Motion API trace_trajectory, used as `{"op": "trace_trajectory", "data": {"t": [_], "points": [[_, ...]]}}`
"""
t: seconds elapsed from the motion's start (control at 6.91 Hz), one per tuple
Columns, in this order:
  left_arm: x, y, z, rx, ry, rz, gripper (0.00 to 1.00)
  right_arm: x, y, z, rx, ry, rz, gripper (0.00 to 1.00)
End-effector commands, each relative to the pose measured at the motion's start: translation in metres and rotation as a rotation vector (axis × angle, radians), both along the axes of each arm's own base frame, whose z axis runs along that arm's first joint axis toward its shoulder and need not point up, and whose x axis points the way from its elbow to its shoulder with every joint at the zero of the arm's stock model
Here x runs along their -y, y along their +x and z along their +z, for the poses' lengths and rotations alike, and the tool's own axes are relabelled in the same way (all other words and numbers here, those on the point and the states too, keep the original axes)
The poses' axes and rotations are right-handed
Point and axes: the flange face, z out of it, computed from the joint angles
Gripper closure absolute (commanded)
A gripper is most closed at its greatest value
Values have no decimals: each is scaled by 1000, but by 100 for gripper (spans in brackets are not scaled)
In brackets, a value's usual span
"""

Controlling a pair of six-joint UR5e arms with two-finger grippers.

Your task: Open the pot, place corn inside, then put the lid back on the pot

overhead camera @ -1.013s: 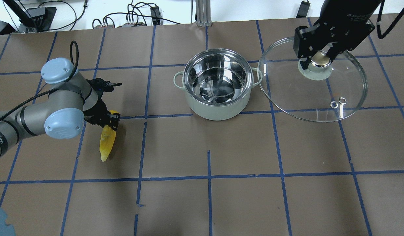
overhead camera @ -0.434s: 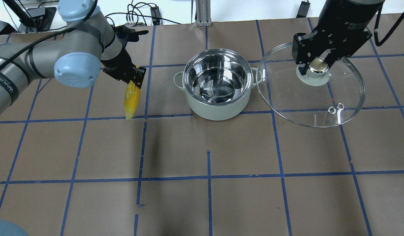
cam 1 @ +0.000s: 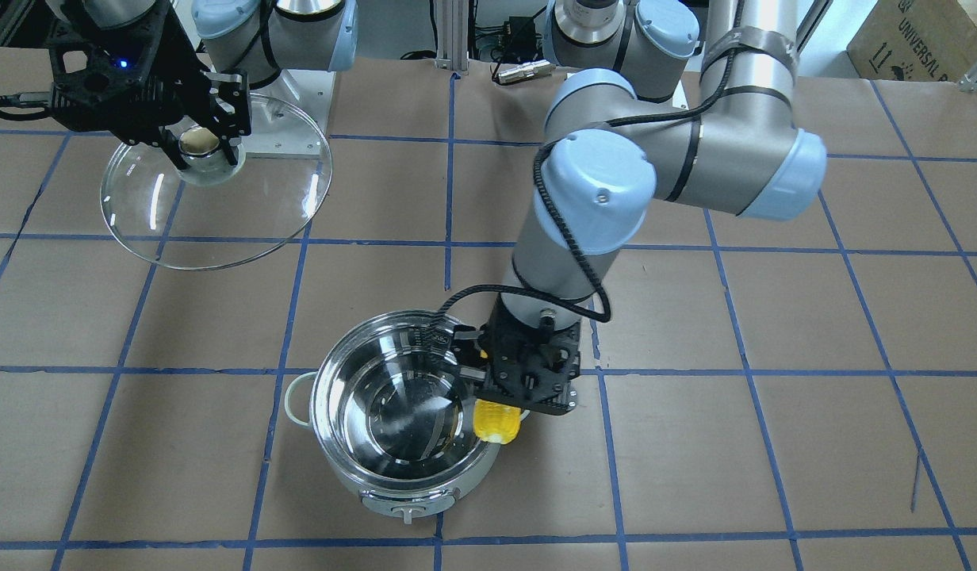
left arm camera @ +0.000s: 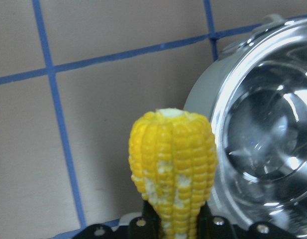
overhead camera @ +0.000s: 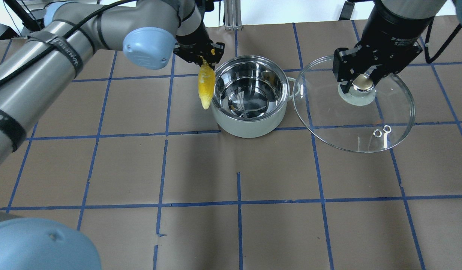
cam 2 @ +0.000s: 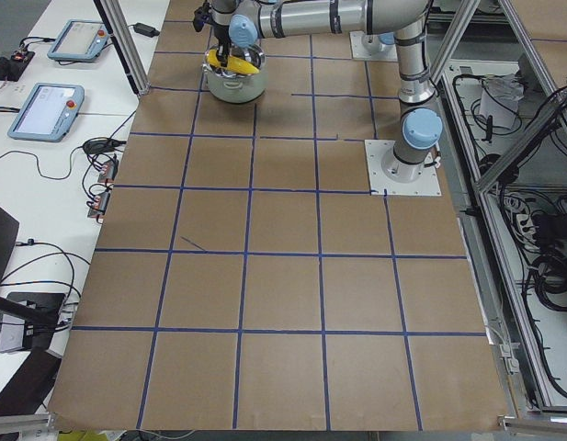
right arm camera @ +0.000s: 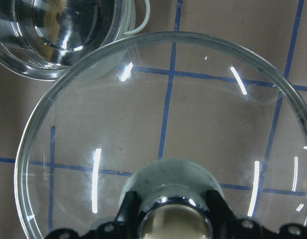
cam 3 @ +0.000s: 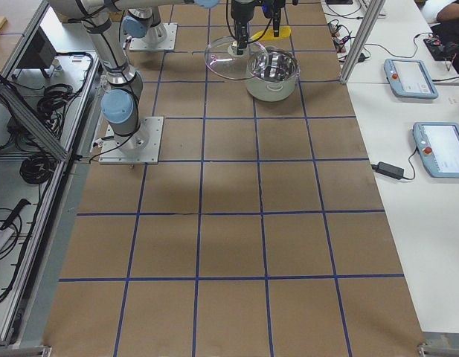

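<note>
The pot (overhead camera: 249,127) stands open on the table, its steel inside empty (cam 1: 409,496). My left gripper (overhead camera: 203,57) is shut on the blunt end of the yellow corn (overhead camera: 206,84). The corn is held roughly level just outside the pot's left rim. In the front view the corn (cam 1: 497,421) overlaps the rim. The left wrist view shows the corn (left arm camera: 173,169) beside the pot (left arm camera: 272,124). My right gripper (overhead camera: 361,79) is shut on the knob of the glass lid (overhead camera: 351,120). It holds the lid above the table to the right of the pot.
The table is covered with brown paper (overhead camera: 238,225) marked with a blue tape grid. Cables and small boxes (overhead camera: 159,18) lie along the far edge. My left arm (overhead camera: 66,41) stretches across the table's left half.
My left gripper lifted the corn from the table's left side and carried it right to the pot's left rim. My right gripper, still holding the lid, shifted slightly.
</note>
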Motion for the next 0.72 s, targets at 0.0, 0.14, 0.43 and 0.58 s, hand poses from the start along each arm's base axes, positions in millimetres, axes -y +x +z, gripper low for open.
{"op": "trace_trajectory", "data": {"t": [0.0, 0.14, 0.43, 0.58], "points": [[-5, -53, -17, 38, 20, -18, 71, -2, -1, -2, -1, -2, -3, 92], [5, -55, -37, 53, 28, -17, 70, -2, -1, -2, -1, -2, -3, 92], [12, -68, -62, 61, 14, -4, 1, -1, -1, -2, 1, -1, -4, 92], [10, -67, -49, 53, 2, -1, 0, -1, -2, -2, -1, -2, -4, 92]]}}
